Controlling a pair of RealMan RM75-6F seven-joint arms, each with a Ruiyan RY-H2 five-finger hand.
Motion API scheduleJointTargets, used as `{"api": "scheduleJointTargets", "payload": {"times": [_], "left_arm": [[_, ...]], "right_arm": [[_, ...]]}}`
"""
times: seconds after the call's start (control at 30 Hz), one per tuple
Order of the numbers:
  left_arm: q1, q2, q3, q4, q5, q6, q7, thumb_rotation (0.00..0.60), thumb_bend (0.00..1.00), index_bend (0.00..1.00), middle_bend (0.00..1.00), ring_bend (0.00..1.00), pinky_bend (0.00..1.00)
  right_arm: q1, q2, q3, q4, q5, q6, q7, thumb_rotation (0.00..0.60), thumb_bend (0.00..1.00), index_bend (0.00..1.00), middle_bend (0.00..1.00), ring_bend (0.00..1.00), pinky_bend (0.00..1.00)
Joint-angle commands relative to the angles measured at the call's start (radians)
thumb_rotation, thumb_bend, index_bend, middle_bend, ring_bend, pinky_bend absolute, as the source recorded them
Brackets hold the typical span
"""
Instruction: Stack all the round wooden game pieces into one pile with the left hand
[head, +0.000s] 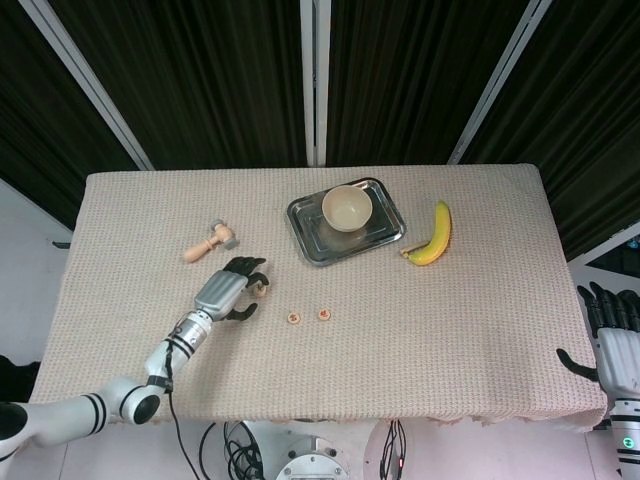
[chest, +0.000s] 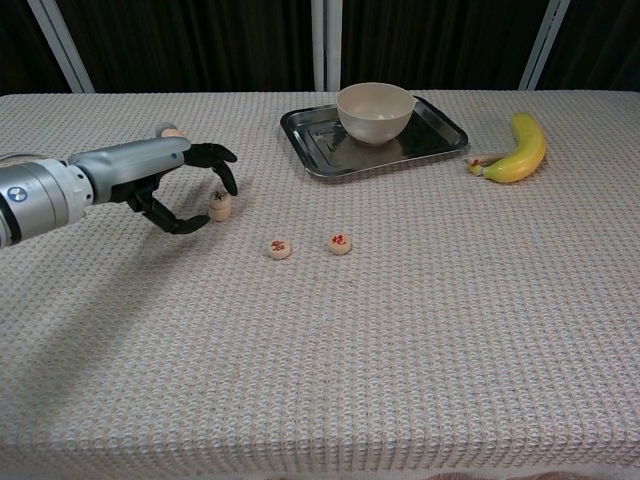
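Note:
A short stack of round wooden game pieces (chest: 220, 205) stands left of the table's middle, also seen in the head view (head: 262, 289). Two single pieces lie flat to its right: one (chest: 280, 248) (head: 293, 318) nearer the stack, the other (chest: 340, 243) (head: 324, 314) beyond it. My left hand (chest: 186, 186) (head: 231, 291) hovers just left of the stack. Its fingers arch over the top and the thumb curls low beside it, with a small gap all round and nothing held. My right hand (head: 613, 338) hangs beyond the table's right edge with its fingers spread and nothing in it.
A metal tray (chest: 443, 122) holding a cream bowl (chest: 375, 111) sits at the back centre. A banana (chest: 515, 150) lies to its right. A small wooden mallet (head: 210, 241) lies behind my left hand.

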Motion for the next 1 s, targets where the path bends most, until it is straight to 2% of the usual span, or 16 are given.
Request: {"api": "scheduleJointTargets", "payload": {"times": [0.03,1.0], "left_arm": [[0.001,0.001,-0.001,-0.003,-0.006,-0.001,0.001,0.600,0.41,0.31,0.03,0.00,0.00],[0.005,0.001,-0.004,0.006,-0.020,-0.009,-0.014,0.600,0.41,0.31,0.03,0.00,0.00]], "right_arm": [[0.000,-0.001,0.000,0.002,0.000,-0.001,0.001,0.600,0.13,0.00,0.00,0.00,0.00],[0.001,-0.004,0.001,0.004,0.006,-0.005,-0.003,0.600,0.13,0.00,0.00,0.00,0.00]]}}
